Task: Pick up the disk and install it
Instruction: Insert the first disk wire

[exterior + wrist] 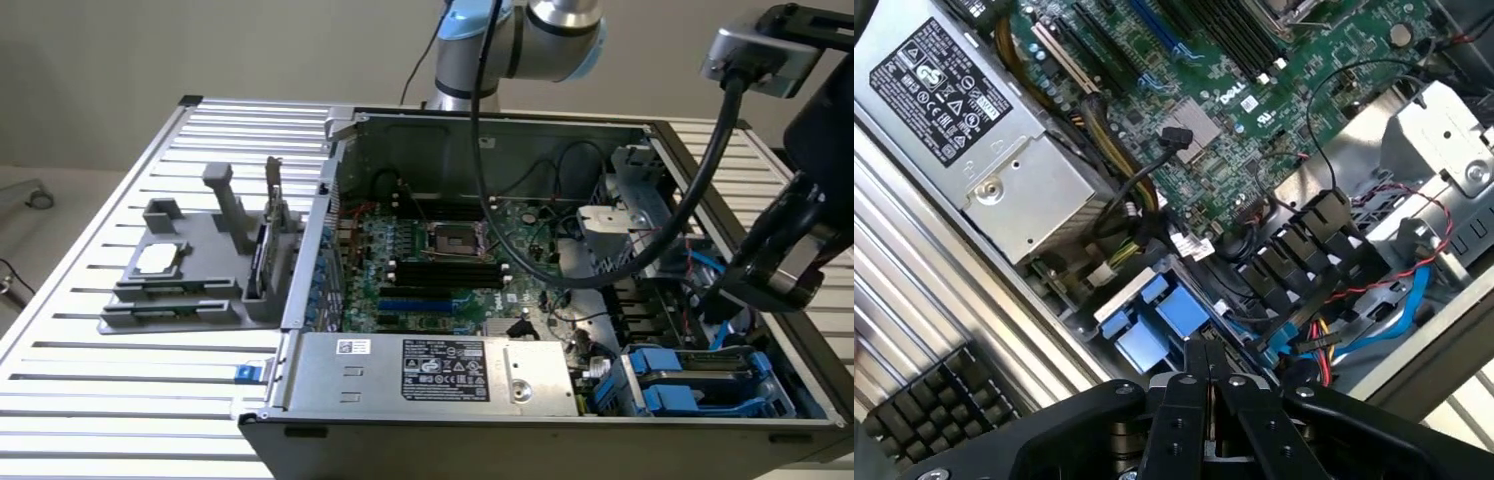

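Slatted aluminium table point(80, 400) carries open computer case point(534, 125). Disk point(697, 385) sits in corner bay just beside power supply point(427, 370); blue rails show, label hidden, metal body hard to make out. Gripper point(1206, 352) near disk, fingers pressed together, empty; body cut off by frame edge.
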Motion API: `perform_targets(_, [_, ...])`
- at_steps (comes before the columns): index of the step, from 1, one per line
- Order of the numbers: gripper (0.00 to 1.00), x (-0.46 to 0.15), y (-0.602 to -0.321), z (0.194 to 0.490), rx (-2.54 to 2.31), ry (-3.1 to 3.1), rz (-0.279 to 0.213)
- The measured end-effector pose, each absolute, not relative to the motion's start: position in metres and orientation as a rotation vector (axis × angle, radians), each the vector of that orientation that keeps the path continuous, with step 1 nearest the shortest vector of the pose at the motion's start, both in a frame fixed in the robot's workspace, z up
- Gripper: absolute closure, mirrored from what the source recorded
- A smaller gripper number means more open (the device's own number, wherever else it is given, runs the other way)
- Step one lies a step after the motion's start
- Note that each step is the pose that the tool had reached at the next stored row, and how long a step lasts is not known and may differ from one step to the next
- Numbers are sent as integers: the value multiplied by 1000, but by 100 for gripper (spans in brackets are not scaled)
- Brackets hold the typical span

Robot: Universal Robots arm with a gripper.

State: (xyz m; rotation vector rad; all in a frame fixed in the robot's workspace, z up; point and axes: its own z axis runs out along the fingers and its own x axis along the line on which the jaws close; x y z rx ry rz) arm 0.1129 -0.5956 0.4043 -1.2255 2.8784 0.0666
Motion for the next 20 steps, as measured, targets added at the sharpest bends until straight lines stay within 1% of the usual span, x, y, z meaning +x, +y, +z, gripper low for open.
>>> perform_targets(20, [89,113,-596,402,-710,3039,63])
